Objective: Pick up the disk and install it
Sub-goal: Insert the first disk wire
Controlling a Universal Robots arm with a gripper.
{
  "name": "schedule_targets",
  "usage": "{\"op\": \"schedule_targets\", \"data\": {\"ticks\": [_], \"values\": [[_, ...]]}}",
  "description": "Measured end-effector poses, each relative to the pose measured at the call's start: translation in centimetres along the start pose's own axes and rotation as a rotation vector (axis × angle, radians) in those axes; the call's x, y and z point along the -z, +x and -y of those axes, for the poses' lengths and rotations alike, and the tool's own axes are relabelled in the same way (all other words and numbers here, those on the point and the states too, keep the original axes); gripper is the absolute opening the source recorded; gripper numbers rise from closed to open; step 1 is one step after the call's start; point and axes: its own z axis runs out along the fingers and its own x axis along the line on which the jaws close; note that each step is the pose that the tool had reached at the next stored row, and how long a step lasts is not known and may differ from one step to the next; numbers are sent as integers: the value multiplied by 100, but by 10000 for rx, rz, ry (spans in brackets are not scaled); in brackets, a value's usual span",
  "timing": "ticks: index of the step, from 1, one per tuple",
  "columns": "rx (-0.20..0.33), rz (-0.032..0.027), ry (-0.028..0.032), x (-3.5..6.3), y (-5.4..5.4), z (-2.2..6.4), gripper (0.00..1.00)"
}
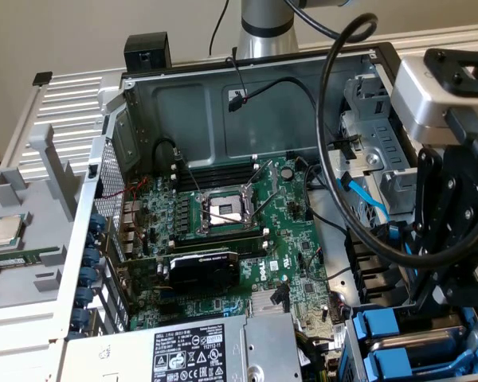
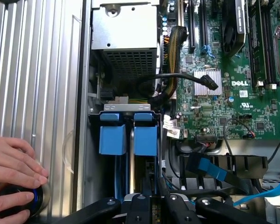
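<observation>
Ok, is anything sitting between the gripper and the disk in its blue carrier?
Nothing visible. In the wrist view the gripper lines up with the disk standing in the drive bay, and no cable crosses the gap. The blue SATA cable lies beside the bay, off that line.

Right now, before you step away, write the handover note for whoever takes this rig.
The gripper is low over the drive bay, in line with the disk; whether it grips cannot be judged.
The disk, in its blue carrier, stands in a bay slot beside a second blue carrier.
A person's hand rests on a round black knob beside the case.
Done: the disk is in the bay.
Left: full seating is unconfirmed.
</observation>
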Motion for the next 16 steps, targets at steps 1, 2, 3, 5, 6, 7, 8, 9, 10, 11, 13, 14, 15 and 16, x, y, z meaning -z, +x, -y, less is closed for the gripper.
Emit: {"op": "schedule_targets", "data": {"ticks": [1, 2, 3, 5, 6, 7, 8, 9, 10, 11, 13, 14, 15, 16], "values": [[0, 0, 0, 0, 0, 0, 17], [0, 2, 1, -1, 0, 0, 17], [0, 3, 0, -2, 0, 0, 17], [-1, 4, 1, -5, 0, 0, 17], [0, 5, 2, -7, 0, 0, 17], [0, 5, 3, -7, 0, 0, 17], [0, 5, 3, -7, 0, -1, 17], [0, 7, 5, -8, 0, -3, 17], [0, 8, 4, -8, 0, -3, 17], [0, 7, 4, -8, 0, -4, 17], [-1, 10, 4, -8, -1, -4, 17], [-1, 10, 4, -8, -1, -4, 17], [-1, 9, 4, -7, 0, -3, 17], [0, 9, 3, -7, 0, -1, 17]]}}
